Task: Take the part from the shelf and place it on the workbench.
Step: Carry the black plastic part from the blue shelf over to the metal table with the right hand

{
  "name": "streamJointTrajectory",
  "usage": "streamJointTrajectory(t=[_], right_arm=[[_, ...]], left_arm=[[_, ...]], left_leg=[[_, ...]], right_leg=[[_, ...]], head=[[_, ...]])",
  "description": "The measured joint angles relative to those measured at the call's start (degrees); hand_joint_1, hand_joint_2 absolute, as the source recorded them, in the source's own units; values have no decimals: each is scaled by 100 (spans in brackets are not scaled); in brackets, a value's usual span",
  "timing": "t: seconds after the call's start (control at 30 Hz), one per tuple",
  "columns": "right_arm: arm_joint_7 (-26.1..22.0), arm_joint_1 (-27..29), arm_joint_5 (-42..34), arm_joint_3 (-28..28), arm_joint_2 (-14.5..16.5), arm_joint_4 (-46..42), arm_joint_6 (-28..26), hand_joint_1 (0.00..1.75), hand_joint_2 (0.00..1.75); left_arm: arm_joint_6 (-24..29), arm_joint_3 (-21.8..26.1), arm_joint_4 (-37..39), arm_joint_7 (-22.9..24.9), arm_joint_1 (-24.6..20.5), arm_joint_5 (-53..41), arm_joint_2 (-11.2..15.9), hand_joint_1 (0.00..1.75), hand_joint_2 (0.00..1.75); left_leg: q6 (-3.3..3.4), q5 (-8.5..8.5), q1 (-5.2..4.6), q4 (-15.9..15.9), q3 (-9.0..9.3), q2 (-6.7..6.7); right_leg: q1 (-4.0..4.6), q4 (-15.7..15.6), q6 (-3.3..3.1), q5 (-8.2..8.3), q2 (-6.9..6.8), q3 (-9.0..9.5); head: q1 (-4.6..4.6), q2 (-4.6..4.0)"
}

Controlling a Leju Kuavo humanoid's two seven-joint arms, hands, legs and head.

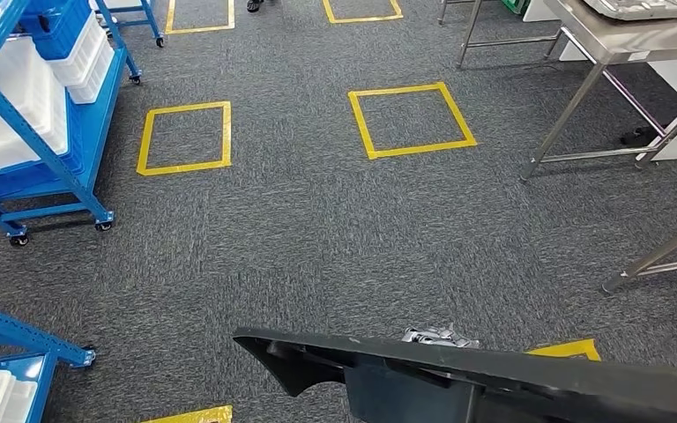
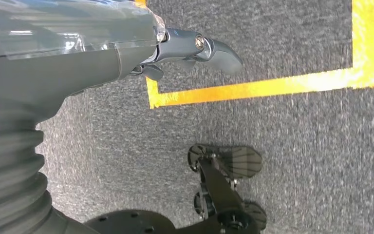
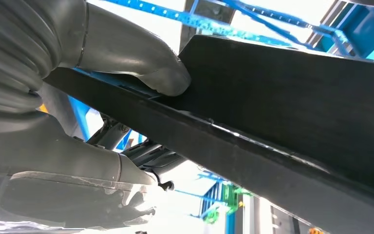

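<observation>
**Operator:** Head view: I'm looking down at grey carpet marked with yellow tape squares. The part [image 1: 494,374], a long black plastic panel, runs across the bottom of the picture, its narrow end toward my left and the rest running off to my right.

**Listener:** So it's already off the shelf?

**Operator:** Yes. The blue shelf [image 1: 44,132] stands well apart on my far left. My right hand [image 3: 126,63] has the part clamped: in the right wrist view the thumb presses down on its upper face and the fingers [image 3: 146,158] curl beneath the edge.

**Listener:** And the left hand?

**Operator:** The left hand [image 2: 195,51] hangs over the carpet, fingers apart and holding nothing, beside a taped corner.

**Listener:** Where's the worktop from here?

**Operator:** The worktop [image 1: 617,35], a steel table, stands ahead and to my right, well apart from the part. I judge that's the relation that matters: the part's long axis lies crosswise to me, held on the right side, so the carrying arm is already the nearer one to the worktop. I'd still need to walk closer before setting it down.
</observation>
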Motion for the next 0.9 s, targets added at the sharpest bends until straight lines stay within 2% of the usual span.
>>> streamJointTrajectory(t=[0.03,0.1,0.13,0.17,0.2,0.23,0.27,0.3,0.33,0.37,0.4,0.43,0.47,0.5,0.53,0.6,0.67,0.7,0.73,0.77,0.8,0.83,0.9], right_arm=[[0,9,27,4,3,-3,-7,175,175],[0,17,81,23,24,-10,-31,175,175],[0,19,101,39,39,-10,-47,175,175],[0,19,119,57,52,-10,-62,175,175],[0,22,131,75,63,-10,-73,175,175],[0,23,140,91,71,-10,-79,175,175],[0,24,149,104,79,-10,-82,175,175],[0,24,154,115,86,-10,-83,175,175],[0,25,157,125,95,-10,-83,175,175],[0,23,157,132,106,-10,-82,175,175],[0,23,157,137,117,-10,-81,175,175],[0,23,158,141,126,-9,-81,175,175],[0,27,158,144,133,-7,-80,175,175],[0,32,159,145,136,-6,-80,175,175],[0,39,160,146,138,-5,-80,175,175],[0,39,161,146,139,-5,-81,175,175],[0,35,163,146,139,-4,-83,175,175],[0,37,164,146,139,-2,-83,175,175],[0,41,164,146,139,1,-83,175,175],[0,43,164,146,139,4,-83,175,175],[0,45,165,146,139,6,-83,175,175],[0,45,168,146,139,7,-83,175,175],[0,38,180,146,139,9,-83,175,175]], left_arm=[[-1,0,0,-6,-6,-7,-2,0,175],[-8,0,0,-20,-11,-26,-5,0,175],[-12,0,0,-25,-8,-38,-6,0,175],[-16,0,0,-25,3,-48,-7,0,175],[-17,0,0,-21,14,-56,-7,0,175],[-17,0,0,-17,23,-58,-7,0,175],[-17,0,0,-13,27,-58,-7,0,175],[-17,0,0,-10,26,-58,-5,0,175],[-17,0,0,-9,24,-60,-3,0,175],[-17,0,0,-9,22,-61,-1,0,175],[-18,0,0,-8,21,-62,1,0,175],[-19,0,0,-7,20,-64,2,0,175],[-22,0,0,-7,17,-64,3,0,175],[-27,0,0,-8,13,-65,4,0,175],[-31,0,0,-9,4,-65,4,0,175],[-38,0,0,-14,-6,-65,7,0,175],[-39,0,0,-16,9,-65,11,0,175],[-39,0,0,-15,19,-65,14,0,175],[-39,0,0,-14,24,-65,15,0,175],[-39,0,0,-13,22,-65,16,0,175],[-40,0,0,-13,16,-65,17,0,175],[-43,0,0,-16,8,-66,16,0,175],[-56,0,0,-30,-1,-71,15,0,175]], left_leg=[[-32,-33,11,22,5,-30],[-78,-275,29,365,-129,-246],[-90,-459,41,694,-274,-385],[-99,-654,43,1115,-473,-467],[-107,-781,44,1480,-651,-502],[-111,-794,45,1669,-754,-516],[-110,-700,46,1654,-764,-524],[-106,-496,52,1376,-649,-549],[-102,-265,66,950,-465,-645],[-93,-106,79,552,-293,-780],[-76,-9,90,267,-171,-891],[-55,16,91,128,-117,-973],[-24,5,78,110,-112,-970],[17,23,75,107,-114,-911],[59,45,75,90,-111,-847],[145,84,84,48,-112,-706],[187,91,61,38,-128,-553],[190,89,45,40,-136,-474],[191,86,32,41,-141,-395],[190,83,24,42,-141,-322],[185,78,20,42,-135,-257],[176,70,16,42,-123,-198],[138,50,3,42,-94,-108]], right_leg=[[-11,-32,-33,18,50,13],[-44,-98,-99,59,148,48],[-43,-108,-118,68,193,51],[-40,-105,-132,71,252,46],[-34,-100,-136,72,320,41],[-30,-91,-136,71,391,39],[-29,-77,-132,69,468,39],[-32,-61,-124,63,542,41],[-36,-39,-110,55,612,39],[-31,-8,-87,45,678,27],[-28,16,-58,43,740,7],[-28,31,-26,48,796,-19],[-28,36,11,62,850,-43],[-35,27,49,80,906,-63],[-42,46,79,71,896,-83],[-38,333,124,-122,655,-231],[-43,1057,153,-511,341,-577],[-53,1427,167,-661,277,-753],[-62,1655,174,-718,248,-858],[-68,1655,174,-662,232,-845],[-69,1406,165,-507,205,-702],[-63,978,144,-307,133,-458],[-15,221,77,-73,-77,-38]], head=[[1,0],[-1,0],[-1,0],[-1,0],[-1,0],[-1,0],[-1,0],[-1,0],[-1,0],[0,0],[0,0],[0,0],[0,0],[0,0],[0,0],[1,0],[1,0],[1,0],[1,0],[1,0],[1,0],[1,0],[1,0]])
